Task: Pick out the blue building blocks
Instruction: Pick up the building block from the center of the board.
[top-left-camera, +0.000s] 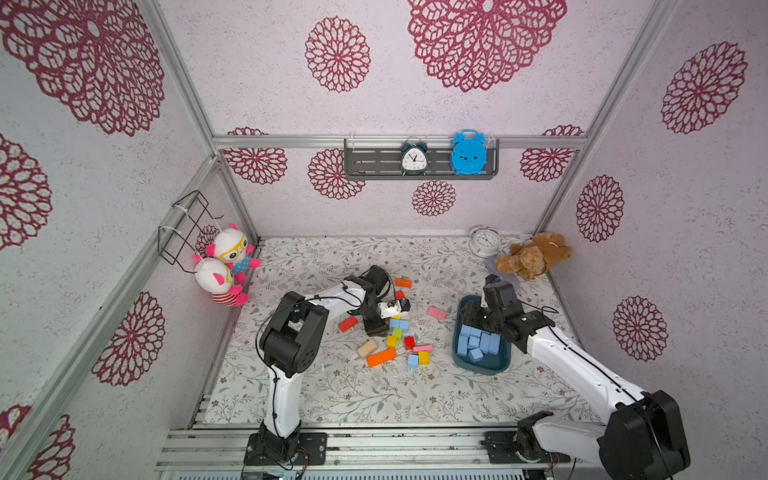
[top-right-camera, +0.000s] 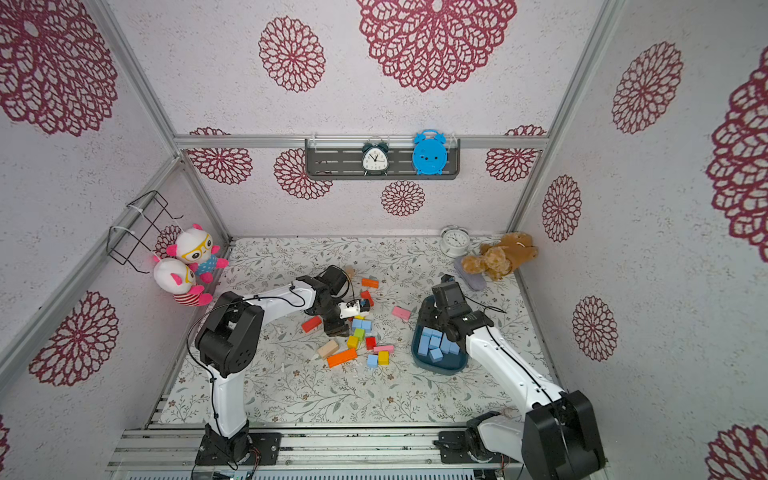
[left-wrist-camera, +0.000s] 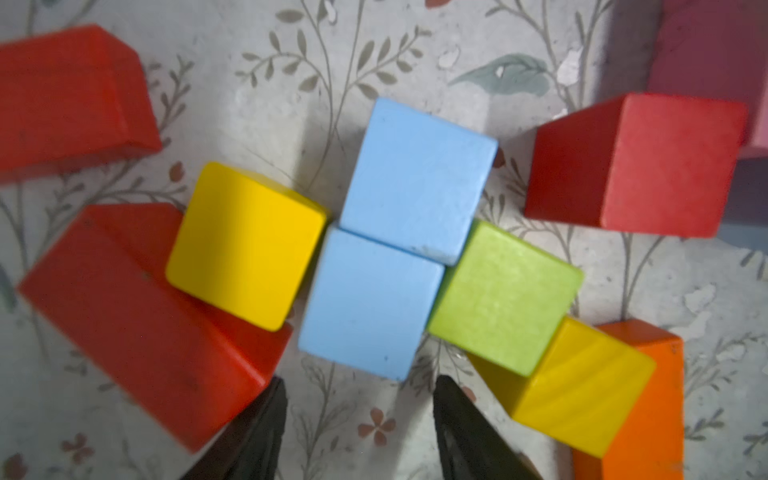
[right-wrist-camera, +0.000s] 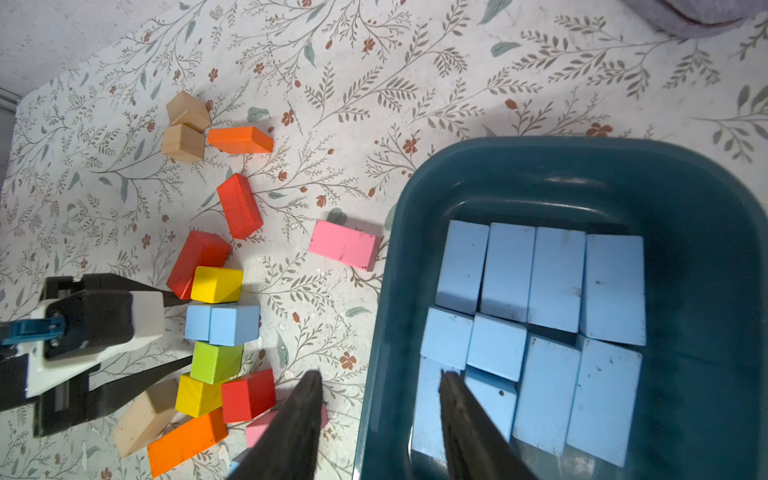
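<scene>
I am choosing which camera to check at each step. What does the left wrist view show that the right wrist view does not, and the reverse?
Only the left wrist view: a close look between the fingertips of the left gripper, apart with nothing between them, just short of the nearer blue cube. Only the right wrist view: the teal tub holding blue blocks, the open right gripper astride its wall, tan blocks. Both: the two touching blue cubes between a yellow cube and a green cube, and red blocks.

Matt painted blue building blocks (left-wrist-camera: 417, 174), bare grainy wood tan blocks (right-wrist-camera: 185, 143), glossy smooth plastic tub (right-wrist-camera: 582, 166), matt printed covering on counter (right-wrist-camera: 415, 83).
</scene>
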